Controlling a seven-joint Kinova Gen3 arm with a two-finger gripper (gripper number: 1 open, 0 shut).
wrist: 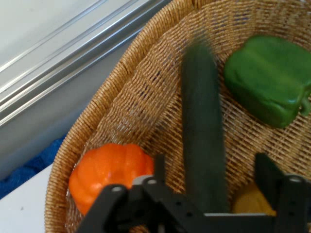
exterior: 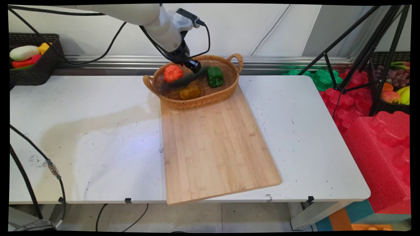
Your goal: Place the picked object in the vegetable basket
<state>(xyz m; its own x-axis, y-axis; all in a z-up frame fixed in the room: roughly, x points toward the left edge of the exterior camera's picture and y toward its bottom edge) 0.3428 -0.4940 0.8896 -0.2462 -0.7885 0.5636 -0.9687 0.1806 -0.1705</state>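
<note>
Where the tool [wrist: 209, 174] hovers, the basket [exterior: 170, 100] holds peppers and a cucumber [wrist: 201, 126]

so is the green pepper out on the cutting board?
No, the green pepper sits inside the wicker basket beside the cucumber; the cutting board is bare.

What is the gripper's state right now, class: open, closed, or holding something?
Gripper: open, fingers either side of the dark green cucumber in the wicker basket; the cucumber is blurred, no firm grasp visible.
</note>
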